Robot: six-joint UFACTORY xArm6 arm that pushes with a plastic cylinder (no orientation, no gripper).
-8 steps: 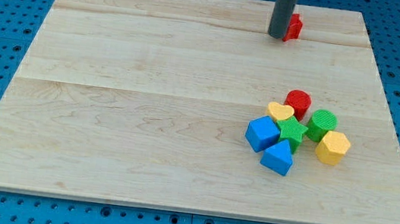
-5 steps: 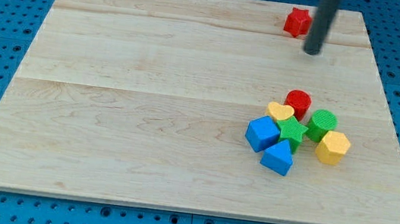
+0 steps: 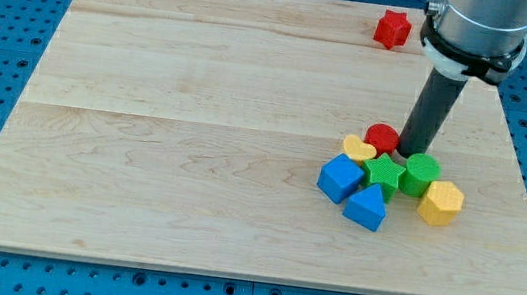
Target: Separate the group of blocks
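Note:
A group of blocks lies at the board's right: a red cylinder [image 3: 381,137], a yellow heart [image 3: 356,147], a green star [image 3: 382,172], a green cylinder [image 3: 421,173], a yellow hexagon [image 3: 440,201], a blue cube [image 3: 341,178] and a blue triangular block [image 3: 367,208]. My tip [image 3: 412,151] stands at the group's top edge, touching the red cylinder's right side and just above the green cylinder. A red star [image 3: 391,28] lies alone near the view's top.
The wooden board [image 3: 195,129] rests on a blue pegboard table. The arm's grey body [image 3: 478,28] hangs over the board's top right corner.
My tip has moved across from beside the red star to the group's top edge. The red cylinder, yellow heart and blue cube have shifted slightly left; the green cylinder and yellow hexagon slightly down.

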